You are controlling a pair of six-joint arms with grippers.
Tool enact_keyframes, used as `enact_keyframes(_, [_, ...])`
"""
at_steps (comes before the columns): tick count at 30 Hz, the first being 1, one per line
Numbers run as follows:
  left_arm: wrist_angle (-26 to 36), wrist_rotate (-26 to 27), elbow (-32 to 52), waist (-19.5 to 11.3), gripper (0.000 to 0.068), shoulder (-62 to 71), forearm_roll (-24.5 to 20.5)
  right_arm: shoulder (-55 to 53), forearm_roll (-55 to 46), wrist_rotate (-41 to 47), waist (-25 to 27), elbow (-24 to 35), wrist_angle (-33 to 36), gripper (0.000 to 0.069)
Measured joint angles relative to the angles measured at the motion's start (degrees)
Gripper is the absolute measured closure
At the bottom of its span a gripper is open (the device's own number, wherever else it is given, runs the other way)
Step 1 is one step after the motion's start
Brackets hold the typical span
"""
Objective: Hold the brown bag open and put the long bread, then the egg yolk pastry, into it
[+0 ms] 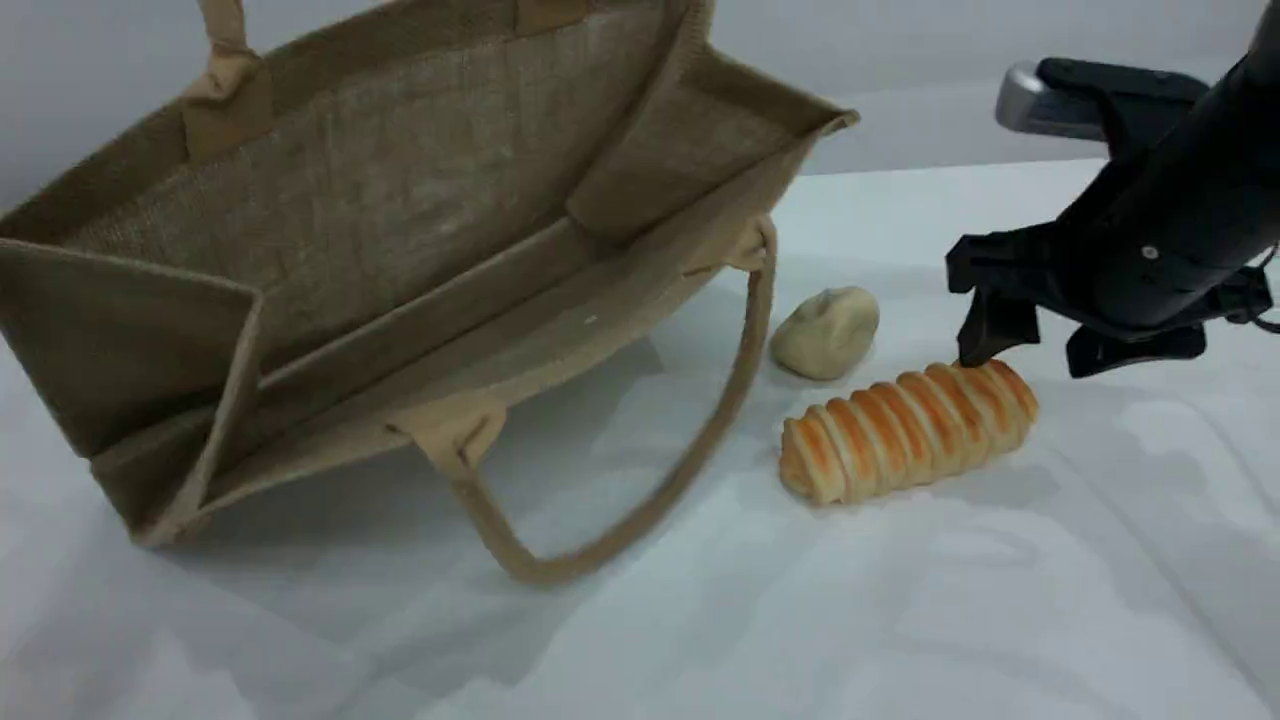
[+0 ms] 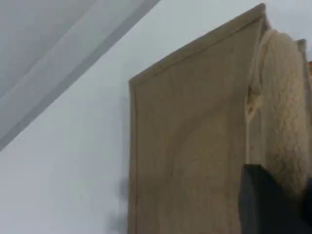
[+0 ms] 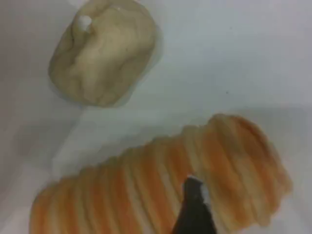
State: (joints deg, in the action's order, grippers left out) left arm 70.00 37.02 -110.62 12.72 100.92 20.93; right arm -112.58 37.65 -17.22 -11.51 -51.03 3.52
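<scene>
The brown bag [image 1: 380,220] is tipped on its side at the left, mouth gaping toward me. Its upper handle [image 1: 225,40] runs up out of the scene view. In the left wrist view a dark fingertip [image 2: 268,204] sits against the padded handle [image 2: 282,122] beside the bag's wall [image 2: 190,146]; my left gripper is shut on that handle. The long bread [image 1: 905,430] [image 3: 161,190] lies right of the bag, with the egg yolk pastry [image 1: 825,332] [image 3: 102,58] just behind it. My right gripper [image 1: 1050,350] hangs open over the loaf's right end, one fingertip [image 3: 195,209] touching its top.
The bag's lower handle loop [image 1: 620,530] droops onto the white tabletop [image 1: 900,620], its right side passing close to the pastry. A grey wall stands behind the table.
</scene>
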Motion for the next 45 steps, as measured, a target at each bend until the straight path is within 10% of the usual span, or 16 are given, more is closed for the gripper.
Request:
enact_keyframes(22, [-0.1, -0.5, 0.0, 0.0, 0.0598, 0.0, 0.5, -13.3, -0.2, -1.1, 0.0, -9.5, 1.6, 0.023])
enact_keyframes(31, [-0.1, -1.5, 0.0, 0.0, 0.0598, 0.0, 0.5, -12.5, -0.5, -3.8, 0.0, -9.5, 5.2, 0.057])
enact_keyframes(45, [-0.1, -1.5, 0.0, 0.0, 0.0598, 0.0, 0.1, 9.3, -9.4, -5.7, 3.6, -9.3, 18.7, 0.0607])
